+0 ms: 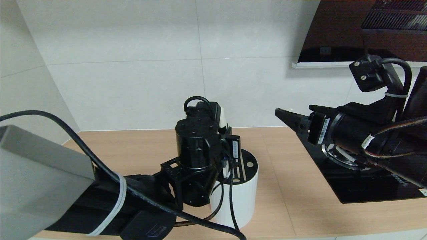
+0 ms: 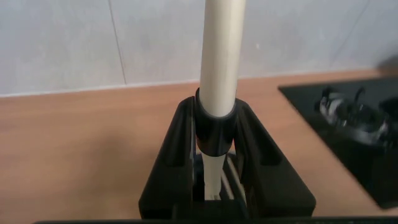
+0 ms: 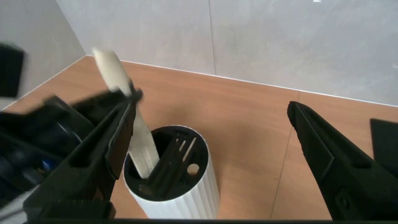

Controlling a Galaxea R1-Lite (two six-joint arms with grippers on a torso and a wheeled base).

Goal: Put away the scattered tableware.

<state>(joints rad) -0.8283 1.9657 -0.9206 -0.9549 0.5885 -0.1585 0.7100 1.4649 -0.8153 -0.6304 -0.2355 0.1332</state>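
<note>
Gripping cream handle (image 2: 219,56) | left hand (image 2: 216,121) | at white holder (image 1: 245,196) | wrist label (image 1: 235,149) illegible

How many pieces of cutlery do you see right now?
1. A white-handled utensil is clamped in the left gripper's jaws, its lower end at the top of the white holder. Others may be hidden inside the holder.

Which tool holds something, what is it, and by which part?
Left tool grips the utensil near its black collar; right tool holds nothing.
</note>
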